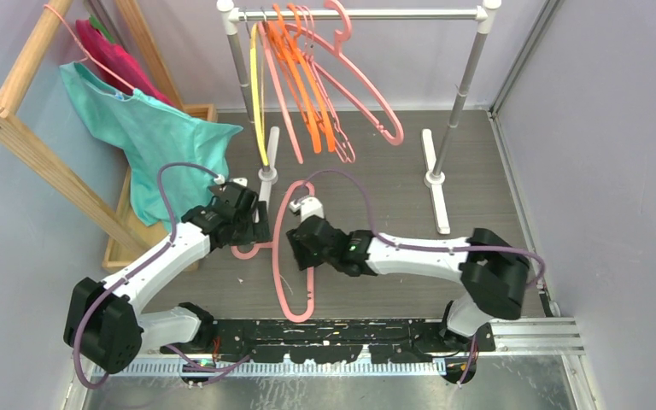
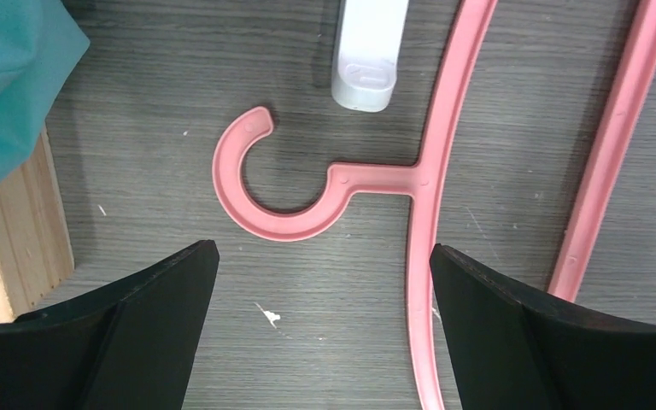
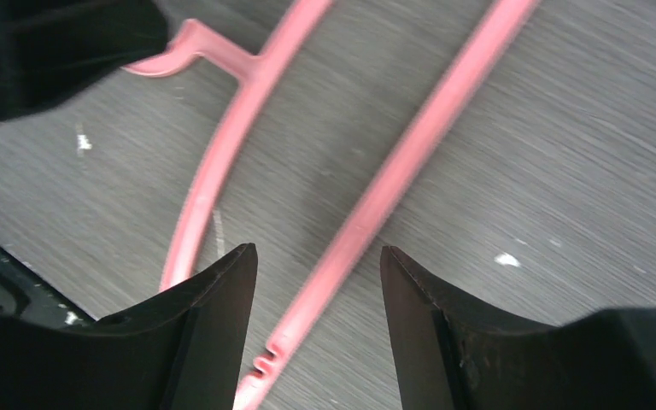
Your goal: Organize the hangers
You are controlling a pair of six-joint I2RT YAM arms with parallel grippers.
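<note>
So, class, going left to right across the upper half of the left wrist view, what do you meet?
Teal garment → pink hanger's hook → white rack foot → hanger's curved shoulder → hanger's straight bottom bar.

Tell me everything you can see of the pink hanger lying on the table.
The pink hanger is thin, smooth plastic, lying flat on the grey table. Its C-shaped hook sticks out to the left, joined by a short neck to a curved bar; a straighter notched bar closes the loop. The right claw hovers above that bar, jaws apart. The left claw hovers open by the neck.
</note>
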